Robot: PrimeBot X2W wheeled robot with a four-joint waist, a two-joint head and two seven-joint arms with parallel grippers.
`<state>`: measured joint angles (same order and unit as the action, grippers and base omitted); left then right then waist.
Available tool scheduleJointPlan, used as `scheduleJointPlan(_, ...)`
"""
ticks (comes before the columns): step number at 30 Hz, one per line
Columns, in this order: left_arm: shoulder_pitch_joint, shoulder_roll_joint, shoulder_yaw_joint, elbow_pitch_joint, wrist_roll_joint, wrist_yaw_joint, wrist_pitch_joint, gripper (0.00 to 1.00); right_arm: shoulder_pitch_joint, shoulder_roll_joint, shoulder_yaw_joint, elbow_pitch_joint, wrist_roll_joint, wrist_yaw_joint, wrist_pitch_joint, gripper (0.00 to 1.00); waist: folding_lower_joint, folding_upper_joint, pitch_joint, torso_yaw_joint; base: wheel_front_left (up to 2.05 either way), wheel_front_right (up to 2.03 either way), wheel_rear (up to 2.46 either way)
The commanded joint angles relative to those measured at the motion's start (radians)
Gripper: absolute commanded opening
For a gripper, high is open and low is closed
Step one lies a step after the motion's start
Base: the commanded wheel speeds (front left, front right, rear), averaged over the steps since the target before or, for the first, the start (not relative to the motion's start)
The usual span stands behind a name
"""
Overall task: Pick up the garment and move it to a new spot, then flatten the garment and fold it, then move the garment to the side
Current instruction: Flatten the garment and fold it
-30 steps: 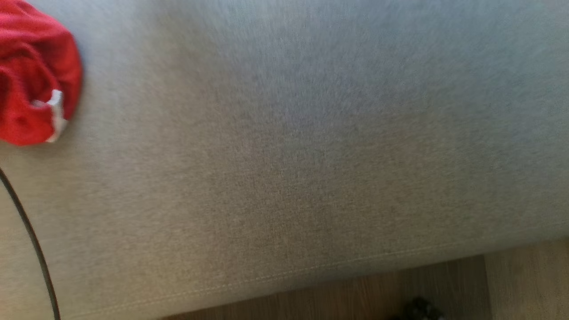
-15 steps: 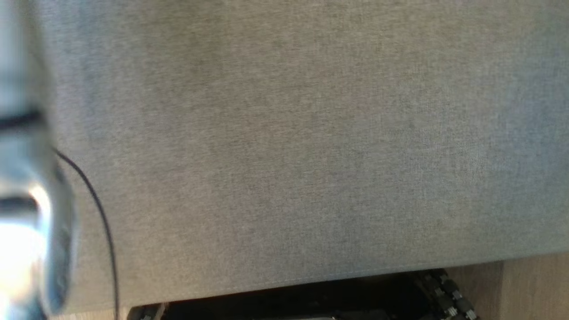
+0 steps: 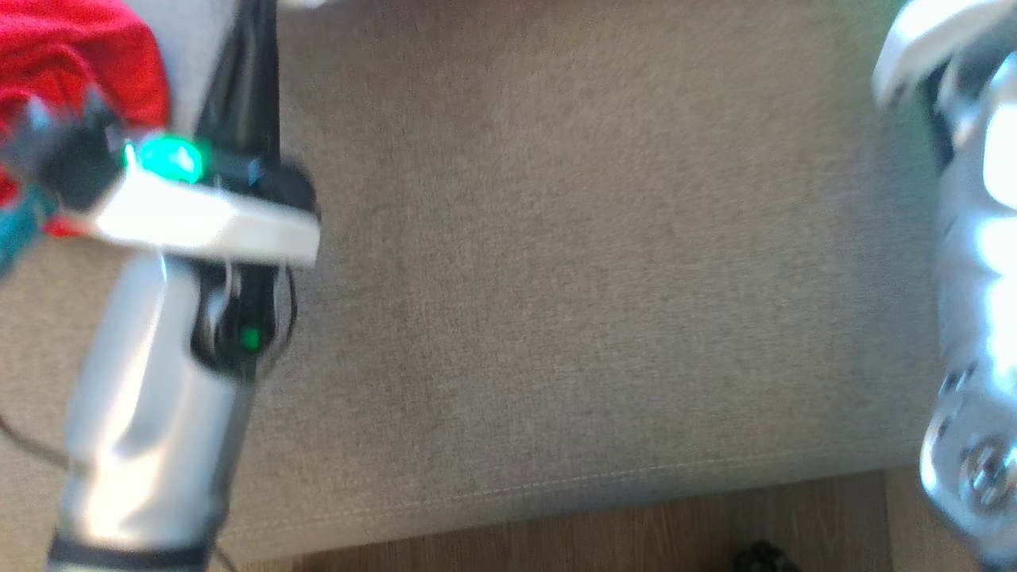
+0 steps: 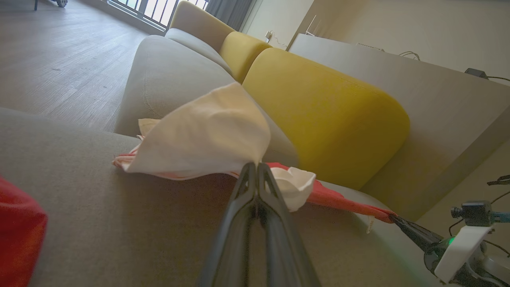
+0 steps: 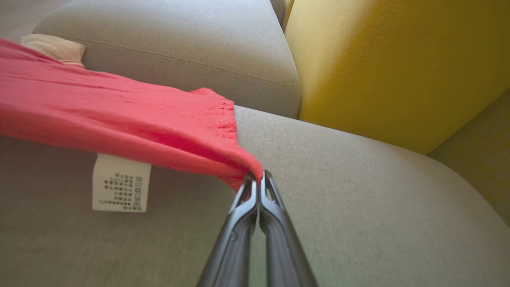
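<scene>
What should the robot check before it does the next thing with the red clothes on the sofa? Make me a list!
1. The left gripper is shut on the cream part of the garment: ok.
2. The right gripper is shut on the red hem corner: ok.
3. The garment is flat: not ok, the cream part is bunched and folded over.
4. There is bare grey seat to lay it on: ok.
5. The other red cloth is out of the way: cannot tell, it lies near the left arm.
6. The white label hangs free: ok.
</scene>
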<state>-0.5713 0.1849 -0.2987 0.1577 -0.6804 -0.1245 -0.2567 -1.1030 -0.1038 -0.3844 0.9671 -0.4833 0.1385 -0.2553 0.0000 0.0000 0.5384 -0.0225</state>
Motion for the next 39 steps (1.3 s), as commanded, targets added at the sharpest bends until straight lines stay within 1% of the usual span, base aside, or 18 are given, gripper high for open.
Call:
scheduleJointPlan(1, 0.007, 0.031, 0.050, -0.049, 0.002, -0.006, -0.005, 0.00, 0.013, 0.008, 0.017, -0.052, 0.001, -0.008, -0.006, 0.00, 0.0000, 0.0000, -0.083, -0.014, 0.00, 0.00, 0.00)
scheduleJointPlan(4, 0.133, 0.016, 0.086, -0.079, 0.016, -0.006, -0.005, 0.00, 0.145, 0.016, 0.031, -0.143, 0.003, -0.008, -0.006, 0.00, 0.0000, 0.0000, -0.136, -0.021, 0.00, 0.00, 0.00)
scheduleJointPlan(6, 0.210, -0.008, 0.114, -0.097, 0.018, -0.006, -0.005, 0.00, 0.233, 0.023, 0.028, -0.201, 0.004, -0.008, -0.006, 0.00, 0.0000, 0.0000, -0.170, -0.024, 0.00, 0.00, 0.00)
scheduleJointPlan(10, 0.348, -0.056, 0.141, -0.127, 0.032, -0.006, -0.005, 0.00, 0.401, 0.034, 0.011, -0.317, 0.019, -0.008, -0.006, 0.00, 0.0000, 0.0000, -0.240, -0.015, 0.00, 0.00, 0.00)
scheduleJointPlan(13, 0.441, -0.085, 0.158, -0.159, 0.050, -0.006, -0.005, 0.00, 0.540, 0.043, 0.010, -0.412, 0.050, -0.008, 0.009, 0.00, 0.0000, 0.0000, -0.286, -0.006, 0.00, 0.00, 0.00)
scheduleJointPlan(16, 0.529, -0.108, 0.171, -0.196, 0.075, -0.006, -0.005, 0.00, 0.690, 0.049, 0.018, -0.520, 0.111, -0.008, 0.040, 0.00, 0.0000, 0.0000, -0.326, 0.007, 0.00, 0.00, 0.00)
scheduleJointPlan(19, 0.606, -0.119, 0.168, -0.229, 0.105, -0.006, -0.005, 0.00, 0.836, 0.052, 0.036, -0.649, 0.170, -0.008, 0.093, 0.00, 0.0000, 0.0000, -0.350, 0.010, 0.00, 0.00, 0.00)
scheduleJointPlan(22, 0.652, -0.124, 0.172, -0.245, 0.135, -0.006, -0.005, 0.00, 0.930, 0.053, 0.060, -0.773, 0.217, -0.008, 0.153, 0.00, 0.0000, 0.0000, -0.356, 0.000, 0.00, 0.00, 0.00)
scheduleJointPlan(25, 0.645, -0.127, 0.161, -0.211, 0.156, 0.005, -0.005, 0.00, 0.960, 0.053, 0.082, -0.849, 0.238, -0.008, 0.209, 0.00, 0.0000, 0.0000, -0.352, -0.009, 0.00, 0.00, 0.00)
scheduleJointPlan(28, 0.587, -0.127, 0.136, -0.145, 0.175, 0.011, 0.020, 0.00, 0.944, 0.053, 0.108, -0.867, 0.247, -0.008, 0.266, 0.00, 0.0000, 0.0000, -0.331, -0.012, 0.00, 0.00, 0.00)
scheduleJointPlan(30, 0.525, -0.123, 0.121, -0.091, 0.194, 0.011, 0.033, 0.00, 0.914, 0.053, 0.117, -0.854, 0.246, -0.008, 0.292, 0.00, 0.0000, 0.0000, -0.311, -0.010, 0.00, 0.00, 0.00)
scheduleJointPlan(33, 0.417, -0.123, 0.107, 0.000, 0.221, 0.012, 0.032, 0.00, 0.852, 0.053, 0.126, -0.812, 0.247, -0.008, 0.303, 0.00, 0.0000, 0.0000, -0.275, -0.004, 0.00, 0.00, 0.00)
scheduleJointPlan(37, 0.285, -0.123, 0.097, 0.116, 0.260, 0.009, 0.012, 0.00, 0.761, 0.053, 0.110, -0.725, 0.238, -0.008, 0.280, 0.00, 0.0000, 0.0000, -0.232, -0.003, 0.00, 0.00, 0.00)
scheduleJointPlan(39, 0.257, -0.123, 0.096, 0.138, 0.268, 0.008, 0.007, 0.00, 0.739, 0.053, 0.104, -0.702, 0.230, -0.008, 0.268, 0.00, 0.0000, 0.0000, -0.222, -0.004, 0.00, 0.00, 0.00)
